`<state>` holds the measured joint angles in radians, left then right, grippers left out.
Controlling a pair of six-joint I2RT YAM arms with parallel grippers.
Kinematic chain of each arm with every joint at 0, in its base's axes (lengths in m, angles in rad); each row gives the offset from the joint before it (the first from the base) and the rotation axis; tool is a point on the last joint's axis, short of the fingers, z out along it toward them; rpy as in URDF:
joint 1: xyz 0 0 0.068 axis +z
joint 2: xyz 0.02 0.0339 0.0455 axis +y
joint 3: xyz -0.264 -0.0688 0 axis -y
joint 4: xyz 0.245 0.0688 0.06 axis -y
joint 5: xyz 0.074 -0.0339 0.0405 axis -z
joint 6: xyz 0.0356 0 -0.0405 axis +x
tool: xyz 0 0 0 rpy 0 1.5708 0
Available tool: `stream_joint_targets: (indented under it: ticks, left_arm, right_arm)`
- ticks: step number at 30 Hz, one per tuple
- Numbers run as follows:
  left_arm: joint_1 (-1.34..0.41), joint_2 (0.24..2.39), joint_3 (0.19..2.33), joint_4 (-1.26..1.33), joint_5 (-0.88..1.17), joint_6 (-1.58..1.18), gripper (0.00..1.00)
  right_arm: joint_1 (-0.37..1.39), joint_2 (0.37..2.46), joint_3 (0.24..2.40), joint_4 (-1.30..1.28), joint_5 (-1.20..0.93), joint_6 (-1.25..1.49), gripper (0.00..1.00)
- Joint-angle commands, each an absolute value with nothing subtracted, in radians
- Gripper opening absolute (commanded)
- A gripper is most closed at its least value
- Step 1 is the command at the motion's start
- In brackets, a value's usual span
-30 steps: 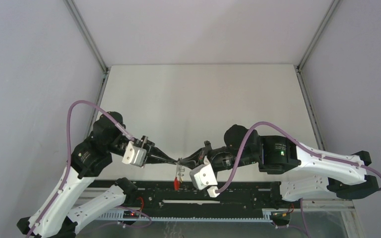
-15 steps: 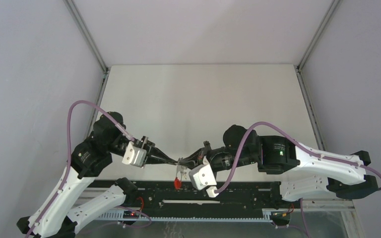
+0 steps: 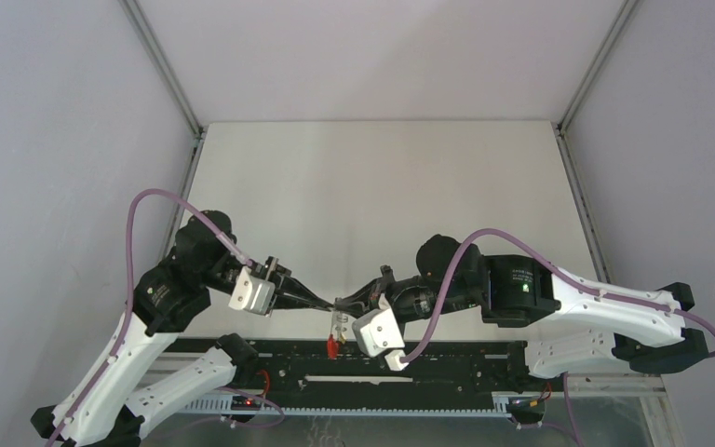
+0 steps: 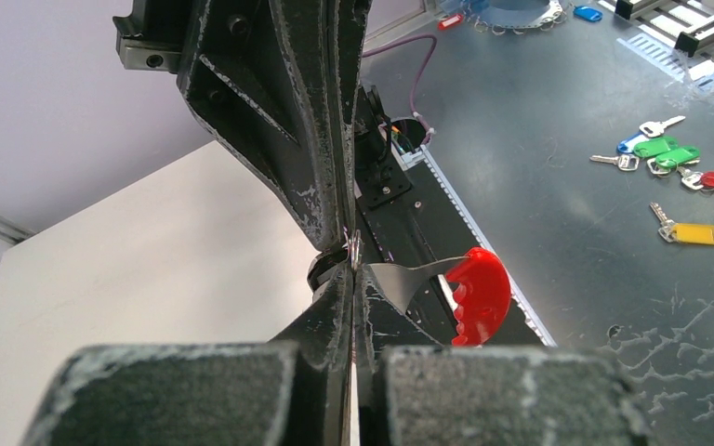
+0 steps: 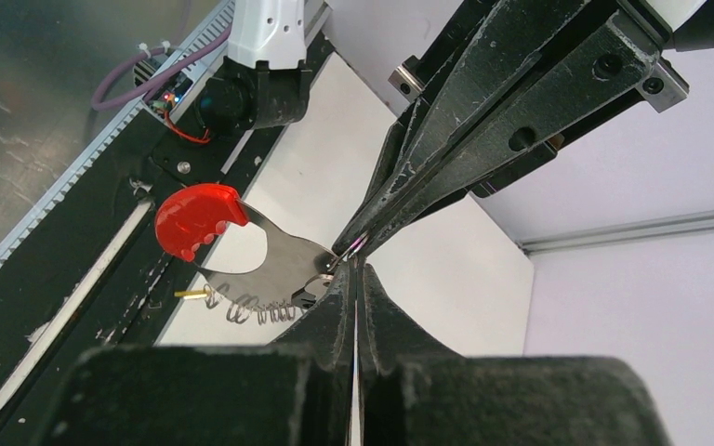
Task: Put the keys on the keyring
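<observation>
Pinched shut on keyring [image 5: 200,221] w/ both L fingers [image 4: 327,311] & R fingers [image 5: 333,311], tips touching, over near side of counter [image 3: 382,186]; red bit hung down.

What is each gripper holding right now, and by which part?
The keyring, pinched tip to tip by the left gripper and right gripper, both shut, at its dark end opposite the red end. The rest hangs free.
</observation>
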<state>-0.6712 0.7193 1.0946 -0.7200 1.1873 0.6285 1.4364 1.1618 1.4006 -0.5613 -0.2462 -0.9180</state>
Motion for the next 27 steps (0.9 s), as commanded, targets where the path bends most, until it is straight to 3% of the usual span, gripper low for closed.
stream_joint_targets:
  ticks: [1, 27]
  left_arm:
    - [-0.682, 0.716, 1.073, -0.721, 1.191, 0.647, 0.0]
    - [-0.69, 0.733, 1.083, -0.76, 1.156, 0.725, 0.0]
  right_arm:
    - [1.449, 1.155, 1.436, -0.505, -0.247, -0.906, 0.0]
    - [1.415, 1.162, 1.44, -0.494, -0.268, -0.834, 0.0]
